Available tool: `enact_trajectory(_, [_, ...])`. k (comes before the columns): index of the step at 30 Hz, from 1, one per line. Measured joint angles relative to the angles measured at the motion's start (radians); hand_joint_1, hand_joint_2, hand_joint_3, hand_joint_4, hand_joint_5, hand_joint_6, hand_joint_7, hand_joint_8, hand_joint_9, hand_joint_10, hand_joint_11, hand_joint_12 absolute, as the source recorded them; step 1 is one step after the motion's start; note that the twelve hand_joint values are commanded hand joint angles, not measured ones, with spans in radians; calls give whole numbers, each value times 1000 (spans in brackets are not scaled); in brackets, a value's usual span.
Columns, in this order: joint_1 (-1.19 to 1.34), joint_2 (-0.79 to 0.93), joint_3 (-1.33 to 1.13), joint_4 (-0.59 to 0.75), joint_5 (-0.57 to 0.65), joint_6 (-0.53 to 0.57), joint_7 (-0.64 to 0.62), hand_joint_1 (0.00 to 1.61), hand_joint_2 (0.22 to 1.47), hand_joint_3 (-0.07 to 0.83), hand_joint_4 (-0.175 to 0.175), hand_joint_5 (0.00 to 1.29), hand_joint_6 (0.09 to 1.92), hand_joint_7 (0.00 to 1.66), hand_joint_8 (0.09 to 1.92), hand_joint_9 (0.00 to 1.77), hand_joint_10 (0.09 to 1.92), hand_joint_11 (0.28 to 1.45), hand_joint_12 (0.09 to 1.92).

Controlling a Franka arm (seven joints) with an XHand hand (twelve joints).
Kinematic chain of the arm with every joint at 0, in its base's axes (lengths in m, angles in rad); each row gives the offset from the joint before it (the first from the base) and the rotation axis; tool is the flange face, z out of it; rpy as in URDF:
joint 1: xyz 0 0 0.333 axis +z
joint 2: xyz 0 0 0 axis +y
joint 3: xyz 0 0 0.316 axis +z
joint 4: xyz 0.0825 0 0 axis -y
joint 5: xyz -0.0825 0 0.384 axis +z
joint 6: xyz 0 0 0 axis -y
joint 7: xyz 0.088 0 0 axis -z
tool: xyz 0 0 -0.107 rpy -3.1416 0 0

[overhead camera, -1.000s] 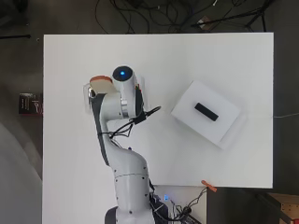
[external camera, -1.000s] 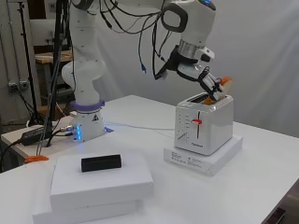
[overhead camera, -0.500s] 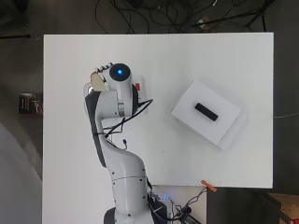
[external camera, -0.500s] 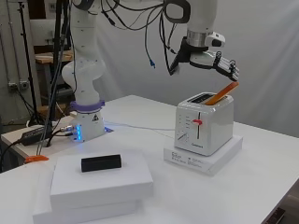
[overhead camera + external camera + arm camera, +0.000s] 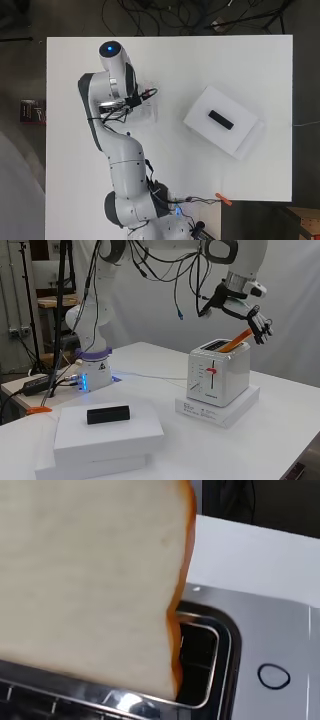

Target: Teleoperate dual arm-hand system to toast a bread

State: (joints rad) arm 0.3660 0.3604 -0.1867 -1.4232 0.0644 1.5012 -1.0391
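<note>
A white toaster (image 5: 218, 374) with a red lever (image 5: 212, 371) stands on a flat white base (image 5: 220, 409) at the right of the table. A bread slice (image 5: 236, 340) with an orange crust leans tilted out of its top slot. The hand (image 5: 256, 322) hovers just above and beyond the slice's upper end, open, fingers spread and pointing down, touching nothing. In the wrist view the pale bread slice (image 5: 90, 580) fills most of the picture, its lower edge inside the metal-rimmed slot (image 5: 200, 665). In the overhead view the arm hides the hand and most of the toaster.
A stacked white box (image 5: 107, 435) with a small black block (image 5: 108, 415) on top sits at the table's near left; the box (image 5: 225, 122) shows right of the arm from overhead. Cables and the arm's base (image 5: 92, 375) stand at the back left. An orange tag (image 5: 223, 199) lies at the table edge.
The hand has let go of the bread slice, opened and lifted up and away from the toaster. The slice stays leaning in the slot.
</note>
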Motion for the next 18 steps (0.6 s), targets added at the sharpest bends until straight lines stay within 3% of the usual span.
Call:
enact_trajectory(3, [-10,99,22,108,-19,-106,5,0,990,-6,19,433,87,591,87,790,87,599,87])
enact_trajectory(6, [-13,124,30,131,-24,-157,1,0,986,-7,26,448,87,603,87,811,87,616,87])
enact_trajectory(12, [-12,56,51,53,-73,-112,-20,0,987,-3,46,473,87,624,87,816,87,611,87])
enact_trajectory(18, [-22,-59,61,-94,-94,-41,-111,0,974,-7,32,454,87,637,87,812,87,593,87])
